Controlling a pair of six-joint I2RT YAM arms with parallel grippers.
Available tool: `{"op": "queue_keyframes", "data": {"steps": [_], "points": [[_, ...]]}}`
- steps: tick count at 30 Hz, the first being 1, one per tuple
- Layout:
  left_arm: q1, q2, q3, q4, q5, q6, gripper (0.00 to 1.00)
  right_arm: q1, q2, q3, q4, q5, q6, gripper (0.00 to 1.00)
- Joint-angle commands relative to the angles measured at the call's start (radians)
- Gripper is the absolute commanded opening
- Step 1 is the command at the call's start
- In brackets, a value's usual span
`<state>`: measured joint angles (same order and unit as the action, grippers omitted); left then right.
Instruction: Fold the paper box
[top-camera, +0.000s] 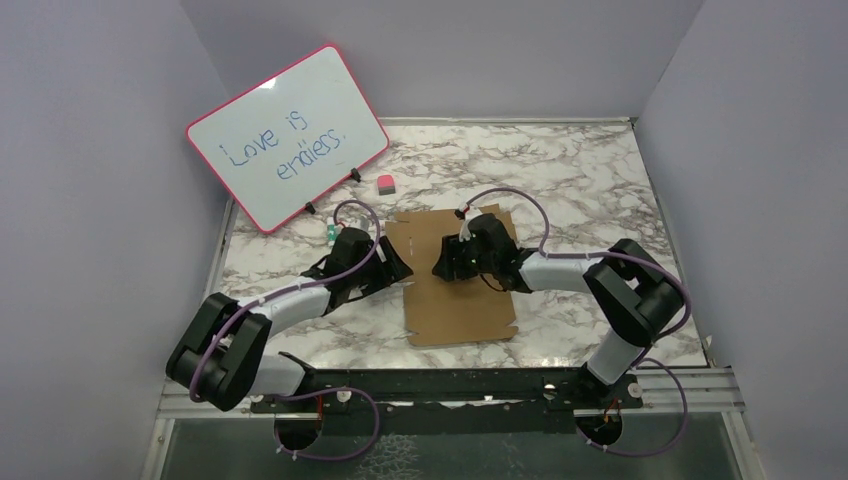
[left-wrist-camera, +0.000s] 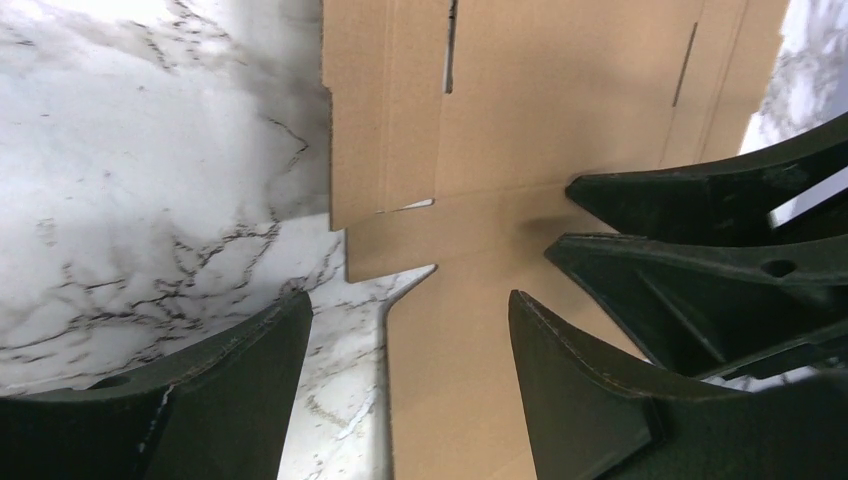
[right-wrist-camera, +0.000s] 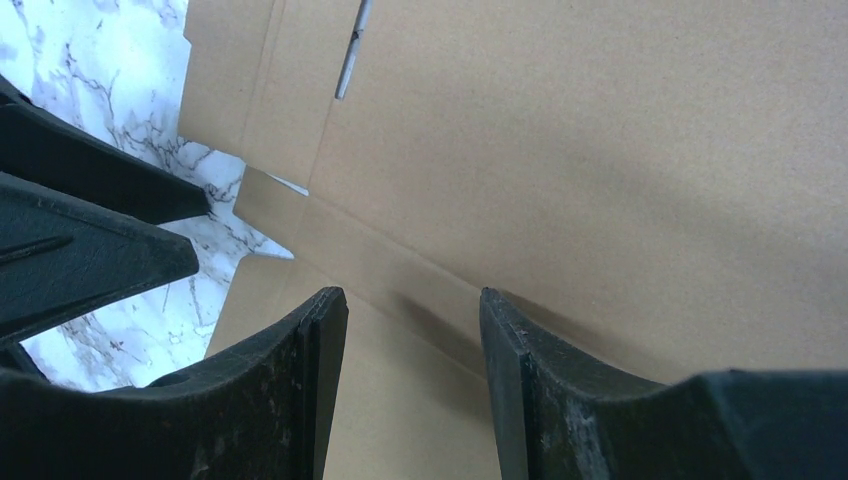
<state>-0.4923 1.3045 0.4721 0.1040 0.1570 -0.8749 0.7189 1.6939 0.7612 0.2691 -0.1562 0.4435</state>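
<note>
The paper box (top-camera: 460, 290) lies flat on the table (top-camera: 600, 180), mid-table before both arms; the left gripper (top-camera: 398, 266) sits at its left edge, the right gripper (top-camera: 444, 268) over its middle (tips facing each other); the whiteboard (top-camera: 287, 135) stands behind-left, a small block (top-camera: 385, 184) just right of its foot.

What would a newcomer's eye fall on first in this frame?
The flat brown paper box lies in the middle of the marble table. The left gripper is open at its left edge, and the right gripper is open just inside that edge. At the far left stands a pink-rimmed whiteboard reading "Love is endless."
</note>
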Motion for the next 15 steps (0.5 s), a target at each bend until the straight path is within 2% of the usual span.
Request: {"op": "queue_keyframes", "data": {"steps": [1, 9, 15], "points": [[0.004, 0.052, -0.009, 0.078, 0.045, -0.022, 0.74, 0.004, 0.033, -0.024, 0.063, -0.035, 0.032, 0.57], [0.004, 0.121, -0.005, 0.137, 0.083, -0.037, 0.74, 0.004, 0.057, -0.026, 0.080, -0.055, 0.049, 0.57], [0.004, 0.102, -0.006, 0.155, 0.105, -0.069, 0.74, 0.004, 0.060, -0.019, 0.078, -0.060, 0.049, 0.57]]}}
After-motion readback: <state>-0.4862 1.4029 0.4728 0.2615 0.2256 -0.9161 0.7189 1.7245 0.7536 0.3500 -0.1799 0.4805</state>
